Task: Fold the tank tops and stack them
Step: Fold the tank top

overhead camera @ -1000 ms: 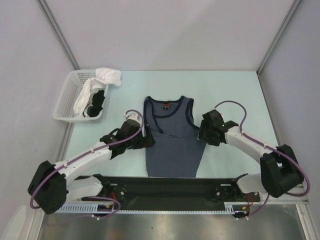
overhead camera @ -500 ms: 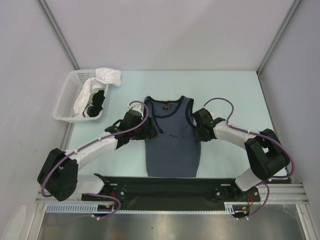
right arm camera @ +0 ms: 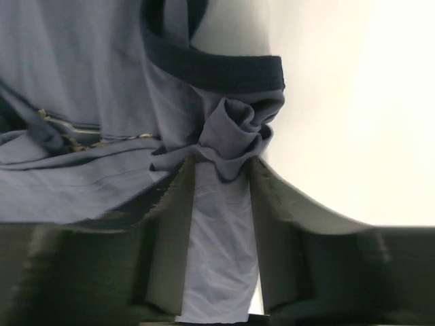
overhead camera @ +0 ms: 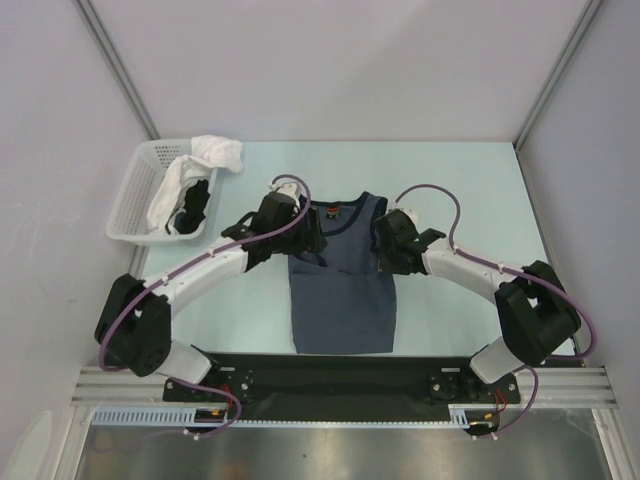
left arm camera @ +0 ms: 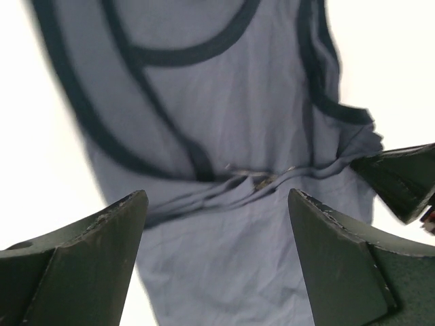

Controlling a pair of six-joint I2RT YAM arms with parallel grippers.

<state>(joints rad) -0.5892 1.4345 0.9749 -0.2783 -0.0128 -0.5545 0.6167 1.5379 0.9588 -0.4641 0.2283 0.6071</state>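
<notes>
The slate-blue tank top (overhead camera: 340,295) lies flat mid-table, neck away from the arms, with a creased fold across its chest (left arm camera: 258,182). My left gripper (overhead camera: 306,236) hovers over its left shoulder, wide open and empty (left arm camera: 216,198). My right gripper (overhead camera: 386,246) is partly open at a bunched fold of the top's right armhole edge (right arm camera: 234,139), with cloth showing in the gap between its fingers (right arm camera: 170,231). The right gripper's tip also shows in the left wrist view (left arm camera: 406,182). A black cloth (overhead camera: 195,208), apparently the black tank top, lies in the basket.
A white lattice basket (overhead camera: 132,190) stands at the far left with a white cloth (overhead camera: 215,152) hanging over its rim. The black base rail (overhead camera: 340,378) runs along the near edge. Grey walls close in the sides and back.
Both grippers have moved away from the bases, the left up towards the top's left shoulder, the right inward and slightly up to the lower end of the right armhole. The top's right side has been drawn inward and bunched at the right gripper.
</notes>
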